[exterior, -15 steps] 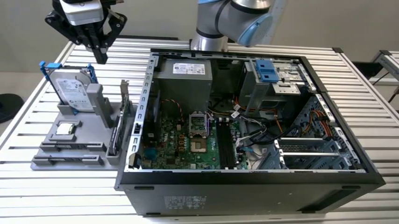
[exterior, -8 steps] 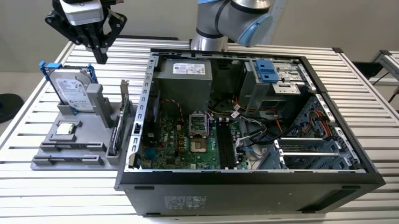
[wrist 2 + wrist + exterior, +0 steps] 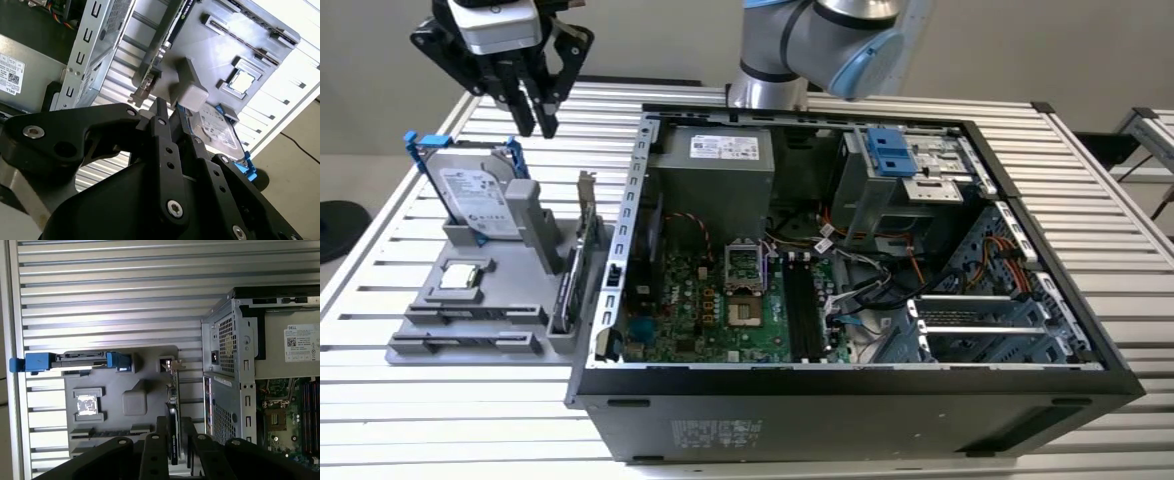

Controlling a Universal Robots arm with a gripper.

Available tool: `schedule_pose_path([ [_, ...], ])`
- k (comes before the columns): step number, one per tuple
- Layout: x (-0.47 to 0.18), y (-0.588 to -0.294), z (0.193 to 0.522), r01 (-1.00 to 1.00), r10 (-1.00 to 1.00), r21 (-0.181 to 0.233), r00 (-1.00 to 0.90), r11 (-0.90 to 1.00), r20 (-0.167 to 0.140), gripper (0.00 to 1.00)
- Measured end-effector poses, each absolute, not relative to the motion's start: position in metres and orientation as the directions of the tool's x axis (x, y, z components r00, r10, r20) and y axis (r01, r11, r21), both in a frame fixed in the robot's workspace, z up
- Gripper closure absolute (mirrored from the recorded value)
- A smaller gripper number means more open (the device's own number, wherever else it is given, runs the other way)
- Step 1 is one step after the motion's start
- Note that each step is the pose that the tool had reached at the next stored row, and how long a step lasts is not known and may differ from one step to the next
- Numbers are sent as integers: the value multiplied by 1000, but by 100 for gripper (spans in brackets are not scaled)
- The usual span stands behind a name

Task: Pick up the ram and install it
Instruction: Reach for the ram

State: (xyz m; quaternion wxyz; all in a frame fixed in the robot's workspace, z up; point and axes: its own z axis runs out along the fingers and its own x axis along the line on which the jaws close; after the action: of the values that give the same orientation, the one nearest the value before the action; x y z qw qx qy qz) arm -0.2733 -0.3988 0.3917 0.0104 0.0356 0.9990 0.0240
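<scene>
My gripper (image 3: 536,128) hangs above the far end of the grey parts fixture (image 3: 420,300), over the upright card. Its fingers stand a narrow gap apart with nothing between them. The ram (image 3: 464,342) looks like a long dark strip lying in the fixture's front slot, well away from the gripper. A similar strip (image 3: 478,318) lies in the slot behind it. In the second wrist view the fingertips (image 3: 161,107) point towards the fixture (image 3: 220,60). In the first wrist view they (image 3: 163,421) frame the upright card's edge. The open computer case (image 3: 854,385) shows its motherboard (image 3: 720,300).
A silver hard drive (image 3: 474,195) in a blue frame stands upright at the fixture's back. An expansion card (image 3: 587,250) stands on edge between the fixture and the case wall. A processor chip (image 3: 463,280) lies in a square pocket. The slatted table (image 3: 454,420) extends around.
</scene>
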Motion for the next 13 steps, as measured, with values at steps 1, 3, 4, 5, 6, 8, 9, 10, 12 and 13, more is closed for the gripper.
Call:
schedule_pose_path([
  [1,-273,-399,392,71,72,49,-997,996,-19,0],
  [3,-273,-399,392,71,72,49,-997,996,-19,0],
  [4,-273,-399,392,71,72,49,-997,996,-19,0],
  [5,-273,-399,392,71,72,49,-997,996,-19,0],
  [6,-273,-399,392,71,72,49,-997,996,-19,0],
  [8,-273,-399,392,71,72,49,-997,996,-19,0],
  [9,-273,-399,392,71,72,49,-997,996,-19,0],
  [10,-273,-399,392,71,72,49,-997,996,-19,0],
  [12,-273,-399,392,71,72,49,-997,996,-19,0],
  [13,-274,-399,392,71,72,49,-997,996,-19,0],
])
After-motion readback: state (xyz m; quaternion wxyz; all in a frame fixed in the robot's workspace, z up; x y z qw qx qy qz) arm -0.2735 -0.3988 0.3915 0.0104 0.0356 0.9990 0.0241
